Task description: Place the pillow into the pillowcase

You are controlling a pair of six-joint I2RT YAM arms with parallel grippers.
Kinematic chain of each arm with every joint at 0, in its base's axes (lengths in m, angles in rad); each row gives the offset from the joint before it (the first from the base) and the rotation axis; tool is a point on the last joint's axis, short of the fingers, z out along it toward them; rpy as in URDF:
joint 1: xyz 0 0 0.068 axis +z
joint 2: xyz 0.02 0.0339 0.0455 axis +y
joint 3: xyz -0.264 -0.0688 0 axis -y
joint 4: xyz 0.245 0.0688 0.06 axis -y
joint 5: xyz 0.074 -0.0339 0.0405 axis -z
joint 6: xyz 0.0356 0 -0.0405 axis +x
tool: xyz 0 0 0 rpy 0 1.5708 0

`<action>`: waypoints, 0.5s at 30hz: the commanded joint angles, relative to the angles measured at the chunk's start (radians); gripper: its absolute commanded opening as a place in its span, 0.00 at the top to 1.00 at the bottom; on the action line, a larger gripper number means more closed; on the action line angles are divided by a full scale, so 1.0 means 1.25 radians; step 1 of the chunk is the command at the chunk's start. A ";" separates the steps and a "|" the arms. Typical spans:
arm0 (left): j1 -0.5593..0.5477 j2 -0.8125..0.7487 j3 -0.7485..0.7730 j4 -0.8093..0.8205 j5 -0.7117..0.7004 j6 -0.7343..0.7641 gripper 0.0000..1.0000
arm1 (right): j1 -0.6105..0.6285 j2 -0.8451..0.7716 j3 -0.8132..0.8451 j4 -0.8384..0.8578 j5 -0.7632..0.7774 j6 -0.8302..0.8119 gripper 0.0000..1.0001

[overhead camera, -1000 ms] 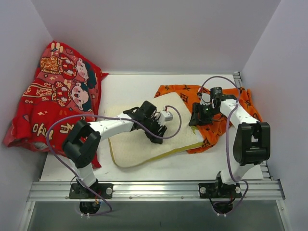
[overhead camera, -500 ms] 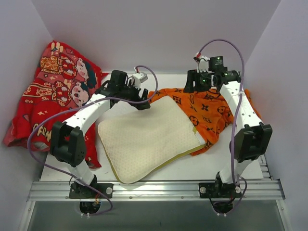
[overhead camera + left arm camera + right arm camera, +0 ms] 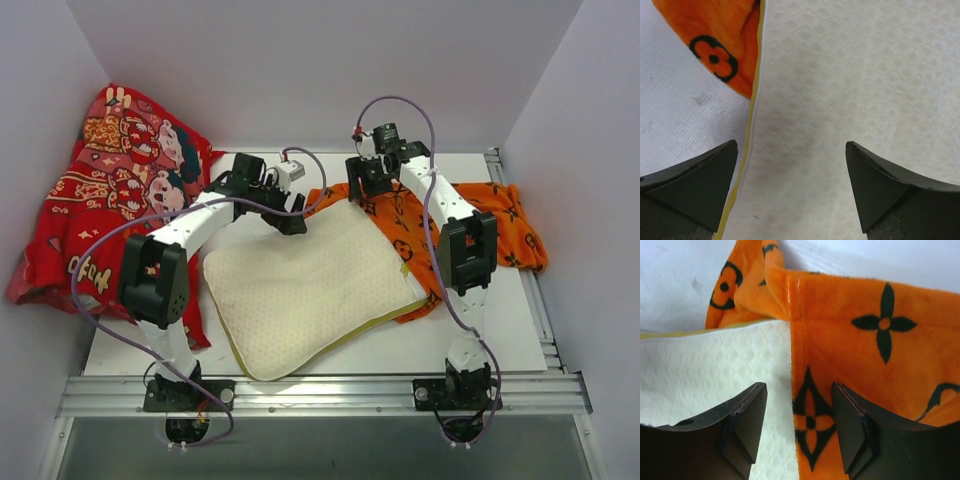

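Note:
The cream pillow [image 3: 310,290] lies flat in the middle of the table, with its far and right edges on the orange pillowcase [image 3: 480,215]. My left gripper [image 3: 292,218] hovers over the middle of the pillow's far edge. In the left wrist view it [image 3: 791,146] is wide open over the pillow [image 3: 855,75], beside its yellow edge band [image 3: 754,115] and a tip of the pillowcase [image 3: 715,45]. My right gripper [image 3: 362,188] is at the far edge. It [image 3: 799,390] is open and straddles the pillowcase hem [image 3: 865,355] where it overlaps the pillow [image 3: 715,365].
A red cartoon-printed cloth [image 3: 110,200] is heaped against the left wall and hangs onto the table. White walls close in the left, back and right. A metal rail [image 3: 320,395] with both arm bases runs along the near edge. White table [image 3: 400,350] shows in front.
My left arm left the pillow's middle for the middle of its far edge and opened wide. My right arm swung from the pillowcase at the right to the far edge. The pillow now lies flatter.

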 commanded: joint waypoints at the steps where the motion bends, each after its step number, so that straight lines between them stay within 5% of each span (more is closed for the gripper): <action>1: 0.008 0.022 0.007 0.051 0.000 0.034 0.03 | 0.008 -0.002 0.054 0.075 0.075 0.035 0.45; 15: 0.011 0.109 0.019 0.062 0.001 0.030 0.03 | 0.045 0.180 0.155 0.128 0.106 0.039 0.45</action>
